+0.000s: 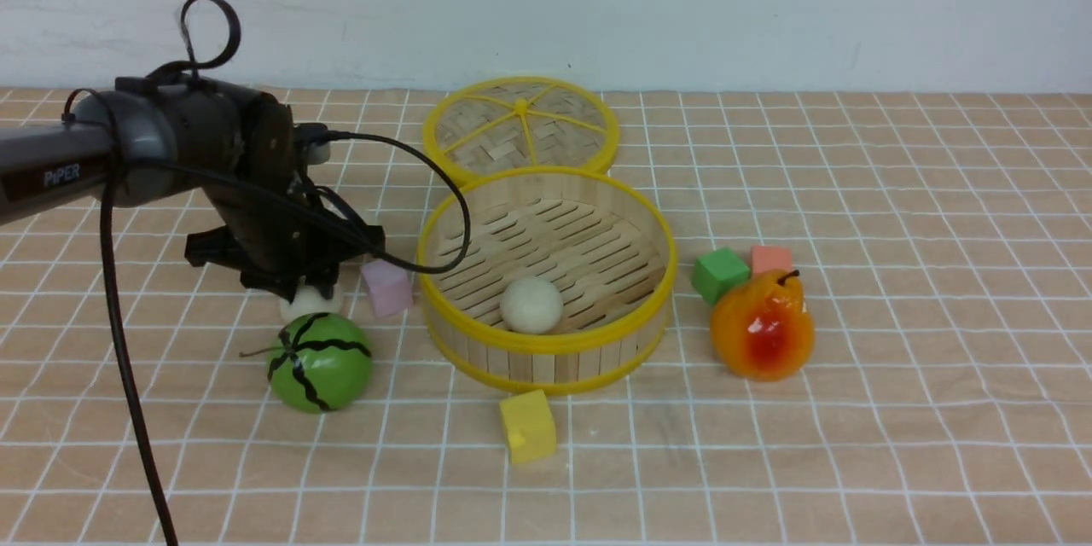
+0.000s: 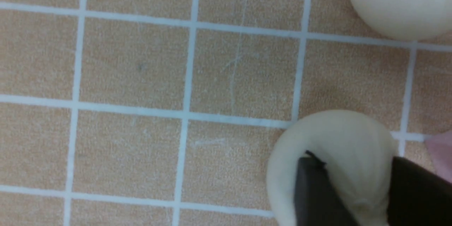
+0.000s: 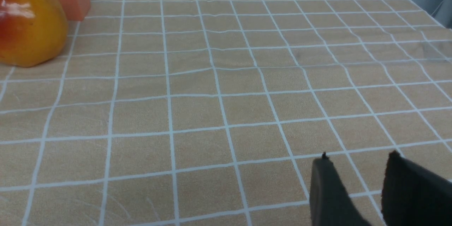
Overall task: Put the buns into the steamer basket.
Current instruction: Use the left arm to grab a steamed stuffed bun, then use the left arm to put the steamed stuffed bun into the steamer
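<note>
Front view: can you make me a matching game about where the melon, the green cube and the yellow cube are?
Things:
1. melon
2. green cube
3. yellow cube

Places:
A. in front of the basket
B. beside the pear
C. left of the basket

Pairs: 1-C, 2-B, 3-A.

Quantity three, cream-white and round: first bun (image 1: 531,304), second bun (image 2: 335,141), third bun (image 2: 399,3).
Quantity four, small and square-sided: pink cube (image 1: 388,286), yellow cube (image 1: 527,425), green cube (image 1: 719,273), salmon cube (image 1: 771,258).
Quantity one, deep and slatted: steamer basket (image 1: 546,363).
Quantity one, flat and woven: lid (image 1: 520,124).
Quantity two, fruit-shaped: striped melon (image 1: 320,361), pear (image 1: 762,326).
</note>
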### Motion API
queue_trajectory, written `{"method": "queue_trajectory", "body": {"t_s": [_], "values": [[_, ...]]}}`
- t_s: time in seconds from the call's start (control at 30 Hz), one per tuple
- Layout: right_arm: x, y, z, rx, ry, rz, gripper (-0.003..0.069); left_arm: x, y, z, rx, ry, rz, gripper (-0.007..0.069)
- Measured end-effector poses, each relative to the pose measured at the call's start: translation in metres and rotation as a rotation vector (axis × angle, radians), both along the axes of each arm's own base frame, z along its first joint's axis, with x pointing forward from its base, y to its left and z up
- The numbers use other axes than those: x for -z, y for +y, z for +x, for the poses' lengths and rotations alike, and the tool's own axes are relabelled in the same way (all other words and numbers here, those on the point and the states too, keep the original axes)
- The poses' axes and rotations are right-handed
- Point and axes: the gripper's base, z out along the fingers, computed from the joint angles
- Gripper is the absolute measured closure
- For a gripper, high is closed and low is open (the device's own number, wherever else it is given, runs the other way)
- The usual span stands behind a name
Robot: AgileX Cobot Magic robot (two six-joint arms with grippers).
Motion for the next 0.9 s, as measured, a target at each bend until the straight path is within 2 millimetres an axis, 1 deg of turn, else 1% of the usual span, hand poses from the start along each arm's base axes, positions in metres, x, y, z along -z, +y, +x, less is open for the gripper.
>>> {"method": "queue_trajectory", "body": {"t_s": [0.03, 0.07, 0.1, 0.17, 0.27, 0.37, 0.4, 0.43, 0.47, 0.53, 0.57, 0.63, 0.67, 0.7, 0.73, 0.8, 0.83, 0.87, 0.9], "values": [[0.000, 0.000, 0.000, 0.000, 0.000, 0.000, 0.0418, -0.001, 0.000, 0.000, 0.000, -0.001, 0.000, 0.0489], [0.000, 0.000, 0.000, 0.000, 0.000, 0.000, 0.0418, -0.002, 0.000, 0.001, 0.000, 0.000, 0.001, 0.0524], [0.000, 0.000, 0.000, 0.000, 0.000, 0.000, 0.0418, -0.005, 0.000, 0.001, -0.001, -0.001, 0.001, 0.0575], [0.000, 0.000, 0.000, 0.000, 0.000, 0.000, 0.0418, -0.012, 0.000, 0.000, -0.004, 0.001, 0.004, 0.0624], [0.000, 0.000, 0.000, 0.000, 0.000, 0.000, 0.0418, -0.032, 0.001, -0.002, -0.005, -0.005, 0.005, 0.0627], [0.000, 0.000, 0.000, 0.000, 0.000, 0.000, 0.0418, -0.072, -0.005, -0.005, 0.026, -0.063, -0.027, 0.0627], [0.000, 0.000, 0.000, 0.000, 0.000, 0.000, 0.0418, -0.077, -0.006, -0.006, 0.030, -0.072, -0.031, 0.0627], [0.000, 0.000, 0.000, 0.000, 0.000, 0.000, 0.0418, -0.096, -0.014, -0.010, 0.065, -0.108, -0.062, 0.0627], [0.000, 0.000, 0.000, 0.000, 0.000, 0.000, 0.0418, -0.108, -0.025, -0.014, 0.102, -0.132, -0.096, 0.0627], [0.000, 0.000, 0.000, 0.000, 0.000, 0.000, 0.0418, -0.119, -0.049, -0.020, 0.170, -0.160, -0.160, 0.0627], [0.000, 0.000, 0.000, 0.000, 0.000, 0.000, 0.0418, -0.120, -0.051, -0.020, 0.175, -0.163, -0.161, 0.0627], [0.000, 0.000, 0.000, 0.000, 0.000, 0.000, 0.0418, -0.113, -0.076, -0.022, 0.227, -0.163, -0.207, 0.0627], [0.000, 0.000, 0.000, 0.000, 0.000, 0.000, 0.0418, -0.110, -0.081, -0.022, 0.235, -0.162, -0.211, 0.0627], [0.000, 0.000, 0.000, 0.000, 0.000, 0.000, 0.0418, -0.097, -0.095, -0.019, 0.258, -0.156, -0.221, 0.0622], [0.000, 0.000, 0.000, 0.000, 0.000, 0.000, 0.0418, -0.088, -0.102, -0.016, 0.267, -0.155, -0.223, 0.0615], [0.000, 0.000, 0.000, 0.000, 0.000, 0.000, 0.0418, -0.068, -0.109, -0.010, 0.269, -0.142, -0.219, 0.0597], [0.000, 0.000, 0.000, 0.000, 0.000, 0.000, 0.0418, -0.066, -0.109, -0.009, 0.269, -0.142, -0.219, 0.0592], [0.000, 0.000, 0.000, 0.000, 0.000, 0.000, 0.0418, -0.053, -0.111, -0.005, 0.261, -0.127, -0.215, 0.0564], [0.000, 0.000, 0.000, 0.000, 0.000, 0.000, 0.0418, -0.046, -0.112, -0.003, 0.255, -0.118, -0.213, 0.0538]]}}
